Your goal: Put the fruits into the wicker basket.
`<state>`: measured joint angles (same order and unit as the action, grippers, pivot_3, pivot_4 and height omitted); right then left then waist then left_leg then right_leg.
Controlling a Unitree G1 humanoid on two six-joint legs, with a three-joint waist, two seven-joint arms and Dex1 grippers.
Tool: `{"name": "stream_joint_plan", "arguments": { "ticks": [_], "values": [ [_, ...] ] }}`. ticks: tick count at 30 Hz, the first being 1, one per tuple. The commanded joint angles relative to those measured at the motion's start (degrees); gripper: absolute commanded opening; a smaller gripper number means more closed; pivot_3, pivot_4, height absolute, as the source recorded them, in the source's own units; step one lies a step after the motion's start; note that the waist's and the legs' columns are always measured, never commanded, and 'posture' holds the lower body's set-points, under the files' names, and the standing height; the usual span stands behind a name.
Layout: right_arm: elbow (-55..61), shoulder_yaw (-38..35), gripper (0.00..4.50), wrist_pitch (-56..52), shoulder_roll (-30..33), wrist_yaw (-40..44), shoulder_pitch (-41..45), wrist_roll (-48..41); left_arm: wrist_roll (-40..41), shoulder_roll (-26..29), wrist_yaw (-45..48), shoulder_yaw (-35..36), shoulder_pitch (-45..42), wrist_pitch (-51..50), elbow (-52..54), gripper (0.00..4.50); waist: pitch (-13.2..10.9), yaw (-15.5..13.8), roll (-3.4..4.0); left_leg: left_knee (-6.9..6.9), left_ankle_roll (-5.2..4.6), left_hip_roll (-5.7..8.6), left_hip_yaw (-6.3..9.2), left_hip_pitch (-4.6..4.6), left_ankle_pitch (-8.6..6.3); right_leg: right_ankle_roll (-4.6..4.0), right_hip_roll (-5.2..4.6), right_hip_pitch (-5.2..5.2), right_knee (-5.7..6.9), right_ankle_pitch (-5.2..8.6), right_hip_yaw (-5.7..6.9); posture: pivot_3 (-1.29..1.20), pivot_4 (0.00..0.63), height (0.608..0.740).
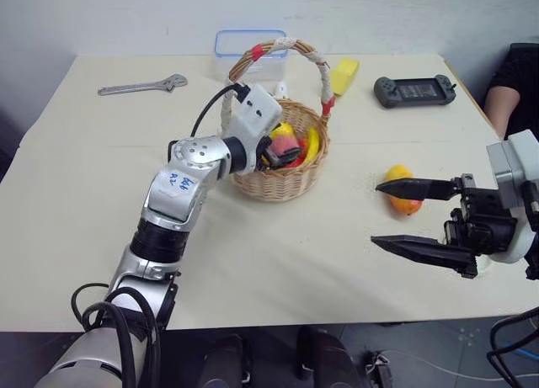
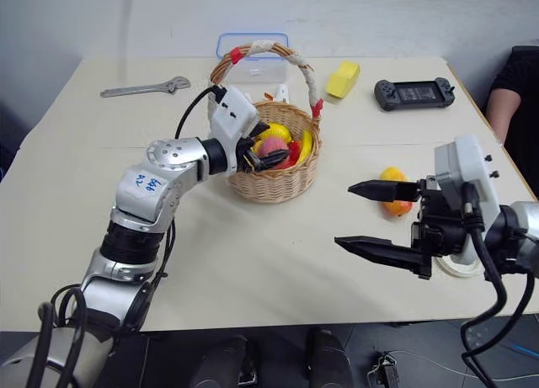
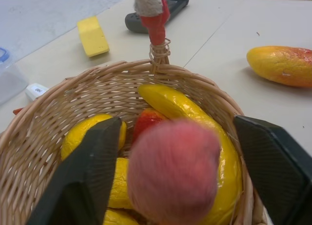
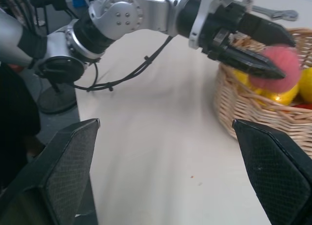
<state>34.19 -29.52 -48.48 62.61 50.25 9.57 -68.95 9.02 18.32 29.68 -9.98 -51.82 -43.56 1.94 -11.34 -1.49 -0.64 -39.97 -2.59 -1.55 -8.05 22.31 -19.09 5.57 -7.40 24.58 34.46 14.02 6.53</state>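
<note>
The wicker basket stands mid-table with its tall white handle taped red. My left gripper hangs open just over its rim. The pinkish-red peach sits between the spread fingers, blurred, with a gap on each side, above the yellow fruit inside. Out on the bare table to the basket's right lies the yellow-orange mango. My right gripper is open in front of the mango, nothing between its fingers, its upper finger reaching across the mango in the head views.
Lemons and a banana lie in the basket. Behind it are a clear blue-rimmed box and a yellow block. A wrench lies far left, a game controller far right. A person's arm shows at the right edge.
</note>
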Motion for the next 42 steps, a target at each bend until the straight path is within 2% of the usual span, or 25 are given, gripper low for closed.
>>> {"name": "stream_joint_plan", "arguments": {
  "ticks": [1,5,8,12,15,18,24,29,34,38,42],
  "values": [
    [-0.31,-2.03,4.5,1.41,-1.17,-1.26,0.0,0.32,1.9,1.24,2.52,2.14,-1.74,1.06,3.54,4.48,0.0,0.0,0.0,0.0,0.0,-0.02,0.0,0.0,0.0,0.0,-0.03,0.0,0.0,0.0,-0.01,0.0,0.15,0.74],
    [-0.54,-5.74,4.5,1.45,-1.32,-0.97,-3.99,2.99,6.44,2.69,7.41,6.32,-1.43,4.27,3.37,4.48,0.0,0.01,0.0,0.0,0.03,-0.04,0.0,0.01,0.0,-0.01,-0.05,0.01,0.01,0.0,-0.01,0.0,0.15,0.74],
    [-2.62,-11.76,4.5,0.97,-2.06,0.33,-10.47,6.37,14.87,5.4,17.64,9.48,-0.36,4.92,6.27,4.48,0.0,-0.04,0.0,0.0,0.02,-0.03,-0.02,0.02,0.0,-0.01,-0.02,0.02,0.01,0.0,0.02,0.0,0.15,0.74],
    [-6.95,-18.15,4.5,2.69,-3.48,3.03,-18.95,13.03,22.11,9.9,28.79,10.59,1.23,4.98,8.65,4.48,0.0,-0.16,0.01,-0.02,0.0,0.05,-0.04,0.01,0.01,0.02,0.05,-0.03,0.07,-0.01,0.03,0.0,0.15,0.74],
    [-11.19,-19.11,4.5,5.42,-4.62,3.03,-22.07,18.6,23.35,13.06,34.17,9.42,1.89,5.91,8.18,4.48,0.01,0.01,0.01,-0.05,-0.03,0.08,-0.1,-0.05,0.02,0.07,0.06,-0.06,-0.02,-0.04,-0.04,0.0,0.15,0.74],
    [-15.64,-16.63,4.5,7.05,-5.3,0.73,-21.71,23.29,22.92,14.29,36.78,8.34,1.83,7.58,6.87,4.48,0.01,0.2,0.03,-0.04,-0.04,0.08,-0.18,-0.12,0.03,0.07,0.08,-0.06,0.03,-0.04,-0.13,0.0,0.15,0.74],
    [-19.87,-9.63,4.5,8.41,-6.65,-3.01,-15.42,27.67,22.92,14.06,37.39,7.94,1.41,8.29,6.32,4.48,0.02,0.44,0.04,0.0,0.01,0.01,-0.22,-0.15,0.01,0.05,0.16,0.0,0.04,-0.04,-0.23,0.0,0.15,0.74],
    [-24.87,1.35,4.5,8.21,-8.05,-7.92,-4.04,32.46,22.03,13.52,36.96,6.99,1.54,9.69,6.26,4.48,0.02,0.53,0.05,-0.01,0.02,0.0,-0.25,-0.15,0.02,0.04,0.17,0.02,0.06,-0.04,-0.25,0.0,0.15,0.74],
    [-35.53,11.01,4.5,7.42,-12.19,-13.44,9.11,38.9,22.09,13.13,35.95,6.74,1.39,9.97,6.59,4.48,0.02,0.82,0.07,0.0,0.03,0.01,-0.26,-0.1,0.03,0.04,0.15,0.06,0.06,-0.04,-0.24,0.0,0.15,0.74],
    [-43.89,14.5,4.5,5.63,-16.27,-16.2,16.73,41.18,22.03,13.52,35.2,7.0,1.84,9.99,7.1,4.48,0.01,1.08,0.11,-0.01,0.04,0.0,-0.28,-0.04,0.05,0.05,0.2,0.08,0.2,-0.04,-0.23,0.0,0.15,0.74],
    [-47.58,15.15,4.5,2.77,-19.29,-15.59,19.98,40.38,21.77,13.64,34.32,7.07,2.18,10.31,7.45,4.48,0.01,1.3,0.11,0.0,0.04,-0.03,-0.26,-0.01,0.05,0.05,0.23,0.09,0.25,-0.04,-0.2,0.0,0.15,0.74]
  ]
}}
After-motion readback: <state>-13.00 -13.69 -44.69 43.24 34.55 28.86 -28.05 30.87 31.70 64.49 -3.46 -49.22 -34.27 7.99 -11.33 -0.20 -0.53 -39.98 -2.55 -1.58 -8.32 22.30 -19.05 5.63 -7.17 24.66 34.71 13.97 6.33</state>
